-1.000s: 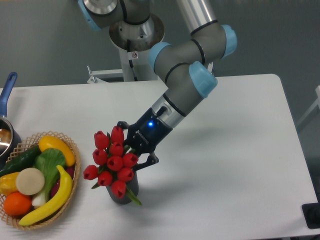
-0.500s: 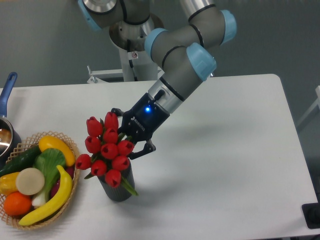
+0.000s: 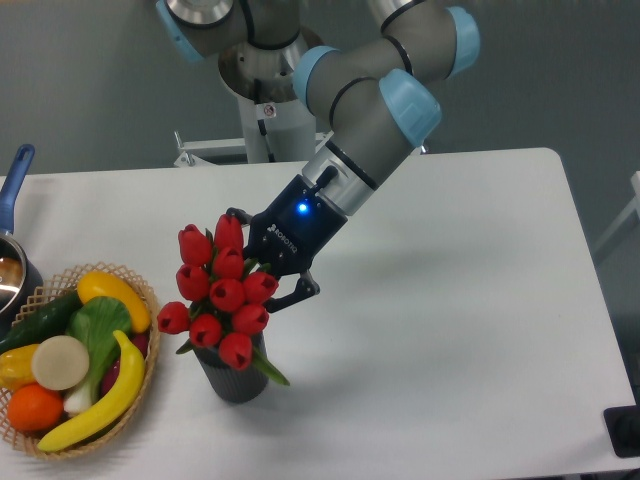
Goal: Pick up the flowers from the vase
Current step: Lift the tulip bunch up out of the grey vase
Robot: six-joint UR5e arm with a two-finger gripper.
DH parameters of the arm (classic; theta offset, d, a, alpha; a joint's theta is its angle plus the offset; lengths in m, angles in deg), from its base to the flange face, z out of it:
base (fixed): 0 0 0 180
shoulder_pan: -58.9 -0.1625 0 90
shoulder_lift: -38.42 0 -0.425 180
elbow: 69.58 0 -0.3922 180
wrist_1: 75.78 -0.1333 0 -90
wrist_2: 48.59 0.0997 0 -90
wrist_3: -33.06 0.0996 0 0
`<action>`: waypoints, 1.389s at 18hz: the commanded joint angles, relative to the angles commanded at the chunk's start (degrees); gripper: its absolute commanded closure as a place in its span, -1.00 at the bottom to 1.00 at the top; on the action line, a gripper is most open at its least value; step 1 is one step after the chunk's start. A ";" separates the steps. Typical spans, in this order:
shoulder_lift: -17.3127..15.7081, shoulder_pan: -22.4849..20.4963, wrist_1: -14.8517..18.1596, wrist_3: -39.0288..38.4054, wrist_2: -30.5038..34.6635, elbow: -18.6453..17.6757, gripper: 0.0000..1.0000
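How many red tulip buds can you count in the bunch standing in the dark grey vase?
10 red tulip buds show: two on top, one just below, three mid-row, three lower, one lowest above the dark grey vase. Others may be hidden behind.

The vase (image 3: 232, 377) stands on the counter (image 3: 450, 330) near its front edge, with the flowers (image 3: 222, 296) rising from its mouth. The tool (image 3: 268, 262) sits at the flowers' 2 o'clock, against them. A basket (image 3: 140, 345) lies at the vase's 9 o'clock, and a pot (image 3: 12, 270) at the basket's 11 o'clock.
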 joint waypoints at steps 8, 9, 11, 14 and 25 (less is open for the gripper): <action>-2.10 -0.35 0.09 -8.26 -1.67 4.40 0.13; -2.37 -0.35 0.09 -9.06 -1.76 4.66 0.13; -3.33 -0.53 0.09 -10.11 -2.55 4.84 0.13; -4.22 -0.79 0.09 -10.73 -2.81 5.45 0.13; -6.76 -6.33 0.18 -7.66 -1.85 5.90 0.13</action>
